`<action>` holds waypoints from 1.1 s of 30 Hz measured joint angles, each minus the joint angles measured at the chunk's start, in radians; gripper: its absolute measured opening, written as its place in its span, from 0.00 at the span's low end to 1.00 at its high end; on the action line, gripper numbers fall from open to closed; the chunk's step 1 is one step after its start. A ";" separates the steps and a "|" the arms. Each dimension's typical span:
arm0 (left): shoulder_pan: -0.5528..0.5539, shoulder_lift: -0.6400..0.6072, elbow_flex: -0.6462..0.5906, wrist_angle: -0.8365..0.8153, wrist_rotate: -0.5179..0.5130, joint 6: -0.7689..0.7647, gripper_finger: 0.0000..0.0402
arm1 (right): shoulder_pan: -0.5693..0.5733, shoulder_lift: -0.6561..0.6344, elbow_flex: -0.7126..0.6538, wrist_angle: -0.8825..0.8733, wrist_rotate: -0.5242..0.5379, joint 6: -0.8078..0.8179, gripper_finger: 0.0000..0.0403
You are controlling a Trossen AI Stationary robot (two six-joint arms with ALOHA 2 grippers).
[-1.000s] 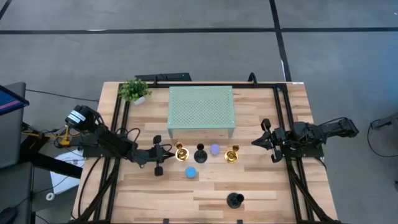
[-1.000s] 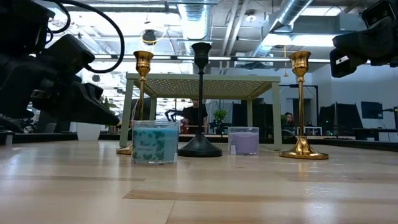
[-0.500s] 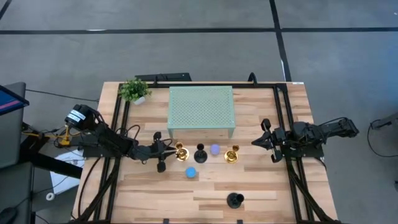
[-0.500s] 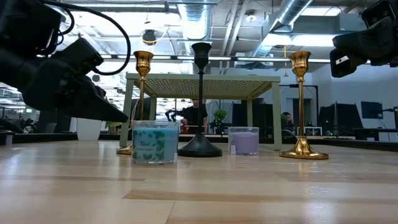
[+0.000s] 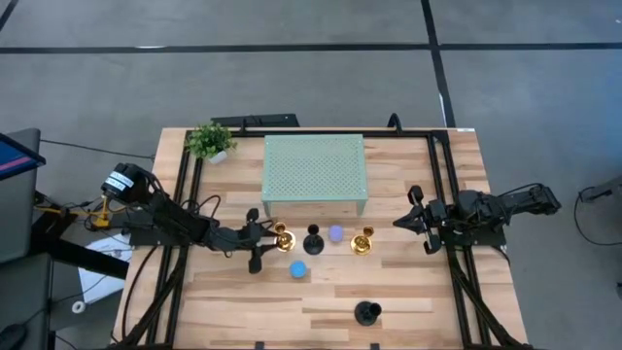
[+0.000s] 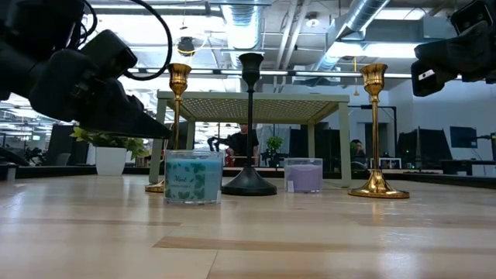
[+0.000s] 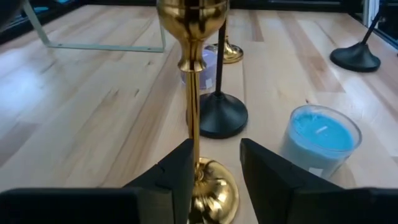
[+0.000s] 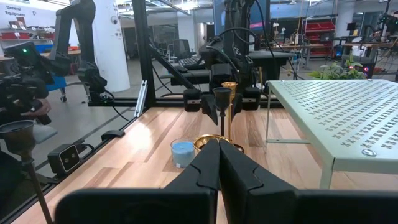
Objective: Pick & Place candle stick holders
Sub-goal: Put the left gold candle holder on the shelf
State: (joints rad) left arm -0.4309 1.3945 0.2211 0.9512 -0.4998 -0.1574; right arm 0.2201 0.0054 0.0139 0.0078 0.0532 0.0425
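Since a second ago, left gripper (image 5: 260, 239) has advanced toward the left gold candle stick holder (image 7: 198, 106) and now straddles its thin stem about midway up — fingers (image 7: 177, 174) apart, not yet closed. That holder stands just in front of the mint-green stand (image 5: 314, 167), beside the black holder (image 5: 313, 240). Judgement: rigid metal, smooth and slippery, top-heavy; a grip midway up the stem should limit tipping. Right gripper (image 5: 420, 223) waits near the other gold holder (image 5: 362, 241), fingers pressed together, empty.
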 joint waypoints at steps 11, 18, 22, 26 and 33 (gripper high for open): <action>0.019 0.000 0.000 0.000 -0.031 -0.004 0.33 | 0.000 0.000 0.000 0.000 0.000 0.000 0.00; 0.057 0.012 0.001 -0.014 -0.007 -0.011 0.33 | 0.000 0.000 0.000 0.000 0.000 0.000 0.00; 0.068 0.057 0.001 -0.014 0.016 -0.074 0.33 | 0.000 0.000 0.000 0.000 0.000 0.000 0.00; 0.068 0.113 0.021 -0.006 0.029 -0.094 0.33 | 0.000 0.000 0.000 0.000 0.000 0.000 0.00; 0.071 0.210 0.100 0.001 0.041 -0.085 0.33 | 0.000 0.000 0.000 0.000 0.000 0.000 0.00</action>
State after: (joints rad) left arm -0.3601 1.6049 0.3207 0.9526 -0.4587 -0.2426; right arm 0.2201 0.0053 0.0139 0.0078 0.0532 0.0425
